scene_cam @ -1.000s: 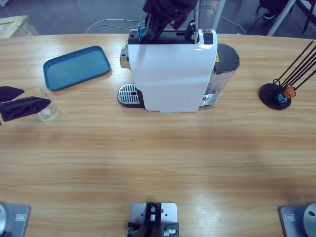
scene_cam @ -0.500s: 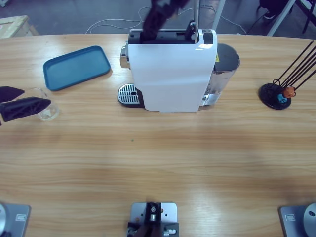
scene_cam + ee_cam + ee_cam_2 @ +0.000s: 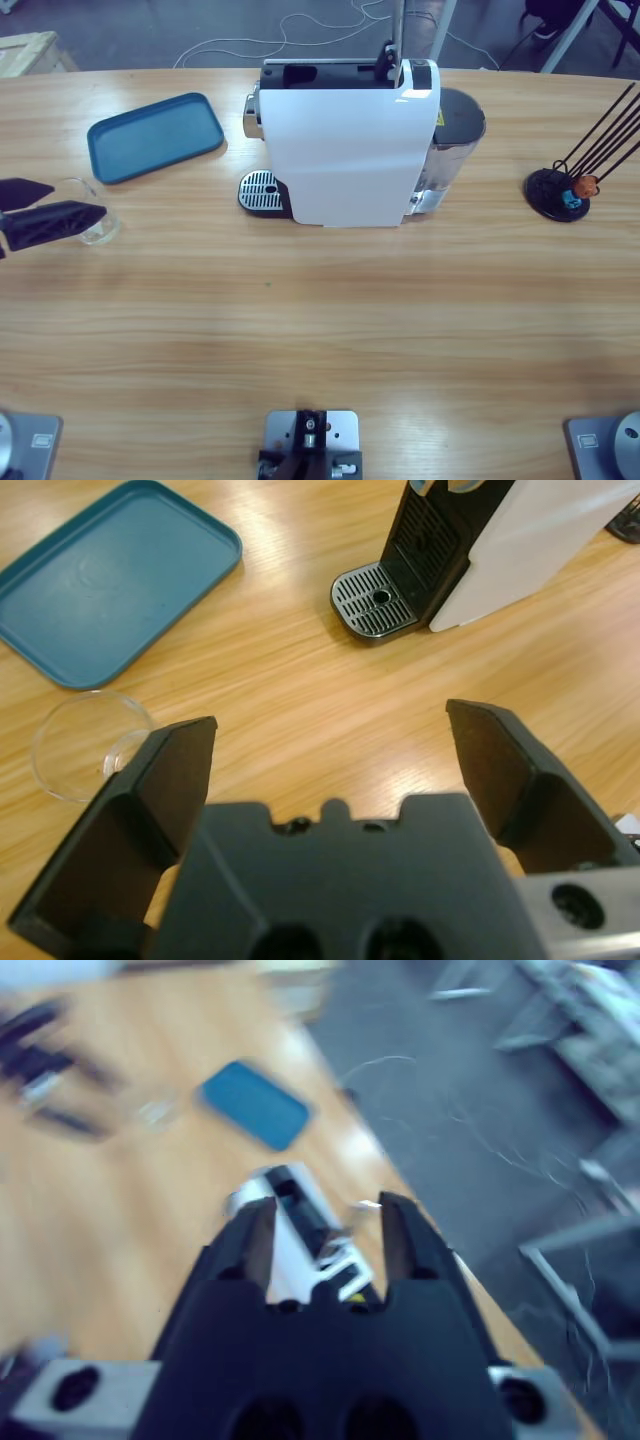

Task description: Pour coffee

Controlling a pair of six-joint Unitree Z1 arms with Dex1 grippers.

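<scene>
- On the far middle of the wooden table [image 3: 330, 330] stands the coffee machine [image 3: 345, 150], a tall white block with smooth glossy sides, a black top slot and a raised lever at its far right corner.
- Its long axis runs left to right across the table; the spout end faces left.
- At that left end a round perforated metal drip grille [image 3: 261, 190] sits low on a black base, with nothing on it.
- At the machine's right end is a dark, translucent, rounded water tank [image 3: 455, 135].
- Left of the machine lies a teal tray [image 3: 155, 136], a flat rounded rectangle with a low rim, turned at a slant to the table edge.
- Near the tray's left corner, toward the left edge, sits a clear glass cup [image 3: 95, 215], round and thin-walled.
- The left gripper [image 3: 45, 205] comes in from the left edge with its black jaws spread wide; one jaw overlaps the cup in the high view, the other lies on its far side.
- In the left wrist view the cup [image 3: 88, 745] shows just beside the left jaw, and whether it touches cannot be told.
- The right gripper [image 3: 322, 1235] shows only in its own wrist view, raised high above the table, looking down on the machine; its jaws stand narrowly apart with nothing between them.
- At the far right stands a black round-based stand [image 3: 560, 192] with thin dark rods slanting up and to the right, and a small orange and blue object at its base.
</scene>
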